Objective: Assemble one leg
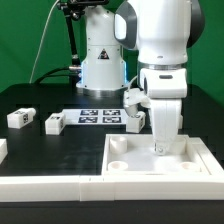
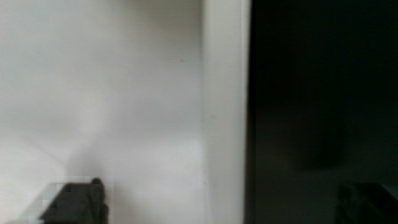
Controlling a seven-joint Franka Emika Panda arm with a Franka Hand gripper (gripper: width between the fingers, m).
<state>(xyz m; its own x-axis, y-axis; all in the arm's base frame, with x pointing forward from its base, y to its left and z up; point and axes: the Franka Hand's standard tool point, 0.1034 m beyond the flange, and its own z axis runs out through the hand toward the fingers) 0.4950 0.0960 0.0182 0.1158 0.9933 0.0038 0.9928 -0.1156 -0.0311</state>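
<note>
Two small white legs with marker tags lie on the black table at the exterior view's left, one (image 1: 20,117) and another (image 1: 55,122). Another tagged white block sits just left of the arm's hand. My gripper (image 1: 158,148) points straight down at the far rim of the large white square piece (image 1: 195,160). In the wrist view my gripper (image 2: 219,203) is open, its dark fingertips (image 2: 75,203) wide apart. Between them run a white surface (image 2: 125,100) and its edge against the dark table. It holds nothing.
The marker board (image 1: 98,117) lies on the table behind the square piece. A long white rail (image 1: 50,186) lies along the front edge, and another white part (image 1: 3,150) shows at the far left. The robot's base (image 1: 100,60) stands at the back.
</note>
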